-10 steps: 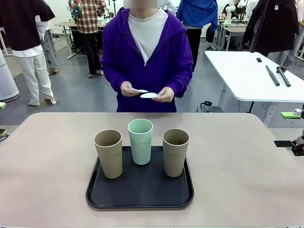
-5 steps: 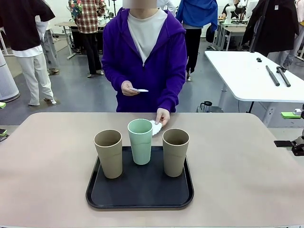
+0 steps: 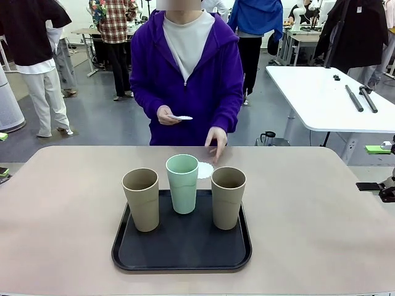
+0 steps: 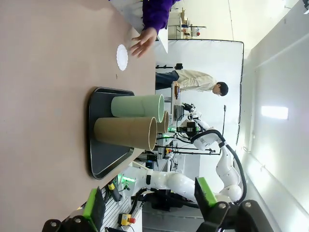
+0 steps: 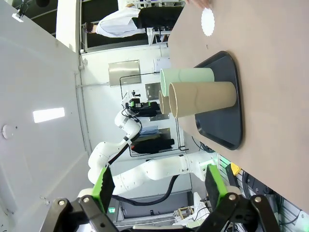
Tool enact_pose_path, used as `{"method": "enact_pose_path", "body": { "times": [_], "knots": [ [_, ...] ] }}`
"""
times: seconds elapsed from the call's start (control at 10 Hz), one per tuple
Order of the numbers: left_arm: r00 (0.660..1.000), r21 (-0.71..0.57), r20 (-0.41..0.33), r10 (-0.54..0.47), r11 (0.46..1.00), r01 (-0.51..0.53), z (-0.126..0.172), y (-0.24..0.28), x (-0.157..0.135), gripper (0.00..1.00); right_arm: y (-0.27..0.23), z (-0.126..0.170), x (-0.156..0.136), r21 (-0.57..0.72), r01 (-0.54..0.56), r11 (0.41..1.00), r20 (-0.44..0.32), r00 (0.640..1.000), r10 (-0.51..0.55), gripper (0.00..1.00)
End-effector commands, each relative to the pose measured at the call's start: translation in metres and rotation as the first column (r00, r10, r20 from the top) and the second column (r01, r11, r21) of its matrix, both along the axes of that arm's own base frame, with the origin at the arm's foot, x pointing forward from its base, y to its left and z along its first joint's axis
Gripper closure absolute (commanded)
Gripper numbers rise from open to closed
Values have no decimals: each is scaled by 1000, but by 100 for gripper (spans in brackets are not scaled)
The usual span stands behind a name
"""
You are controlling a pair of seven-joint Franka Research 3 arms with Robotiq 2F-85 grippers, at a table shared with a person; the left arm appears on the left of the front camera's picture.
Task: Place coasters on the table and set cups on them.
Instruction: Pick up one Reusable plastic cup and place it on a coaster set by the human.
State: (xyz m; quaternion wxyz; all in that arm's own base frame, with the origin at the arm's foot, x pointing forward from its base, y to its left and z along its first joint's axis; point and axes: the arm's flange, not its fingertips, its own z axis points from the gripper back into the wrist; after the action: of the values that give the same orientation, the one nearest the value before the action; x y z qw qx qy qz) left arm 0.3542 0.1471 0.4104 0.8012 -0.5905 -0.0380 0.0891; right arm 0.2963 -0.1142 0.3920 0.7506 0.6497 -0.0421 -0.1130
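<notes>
L gripper [image 4: 149, 200] gaping, empty. L tan cup [image 3: 141, 198], mint cup [image 3: 182, 183], R tan cup [image 3: 228, 197] sitting on tray [image 3: 182, 246]. Raised hand [image 3: 166, 115] pinching spare coasters [image 3: 181, 117]. Lowered hand [image 3: 216, 142], fingers loose, hovering just beside coaster [image 3: 205, 169] lying on table [image 3: 62, 203] behind mint cup. R gripper [image 5: 159, 186] gaping. Risk: light doily sliding if cup's landing off-centre.

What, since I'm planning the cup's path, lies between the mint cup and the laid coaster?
Only the tray's far rim and bare table separate mint cup from coaster, per the left wrist view.
</notes>
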Motion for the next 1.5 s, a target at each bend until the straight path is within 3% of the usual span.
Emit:
{"method": "enact_pose_path", "body": {
  "times": [0.0, 1.4],
  "knots": [
    [1000, -13, 7, 3, 1000, -2, 2, -1, -2, 0, 0, 0, 0, 2, 6, 1000, -14, 1000, -6, 0],
    [1000, 0, 0, 0, 1000, 0, 0, 0, 0, 0, 0, 0, 0, 2, 6, 1000, -14, 1000, -6, 0]
  ]
}}
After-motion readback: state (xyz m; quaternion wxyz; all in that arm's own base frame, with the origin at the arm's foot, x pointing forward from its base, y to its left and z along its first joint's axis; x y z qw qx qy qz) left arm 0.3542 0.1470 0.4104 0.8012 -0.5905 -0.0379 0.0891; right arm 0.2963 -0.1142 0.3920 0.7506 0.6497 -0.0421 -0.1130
